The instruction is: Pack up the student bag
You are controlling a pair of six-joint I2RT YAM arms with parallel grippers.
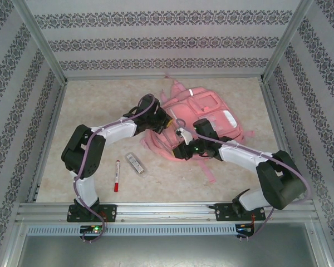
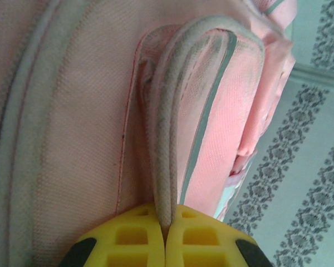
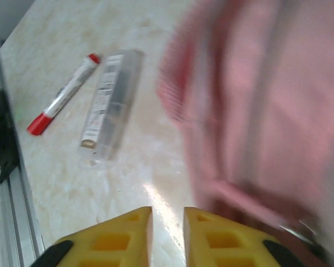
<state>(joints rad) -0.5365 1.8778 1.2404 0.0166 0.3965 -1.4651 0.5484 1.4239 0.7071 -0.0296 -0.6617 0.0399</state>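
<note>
A marker (image 1: 116,176) and clear case (image 1: 136,163) are laid on the marbled table (image 1: 228,178), left of the student bag (image 1: 203,114), which is pinched by the left gripper (image 2: 166,239); the right gripper (image 3: 167,216) is slightly parted.

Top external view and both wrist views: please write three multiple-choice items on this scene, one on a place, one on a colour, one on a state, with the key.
1. Where does the marker lie? A. inside the student bag B. on the table beside the clear case C. on the front rail
2. What colour are the marker's ends? A. blue B. green C. red
3. How is the left tool? A. shut on a piped edge of the student bag B. open above the table C. shut on the marker
Key: 1 B, it rests on bare table next to the case; 2 C, both ends show red; 3 A, its yellow fingers meet around the piping.
</note>
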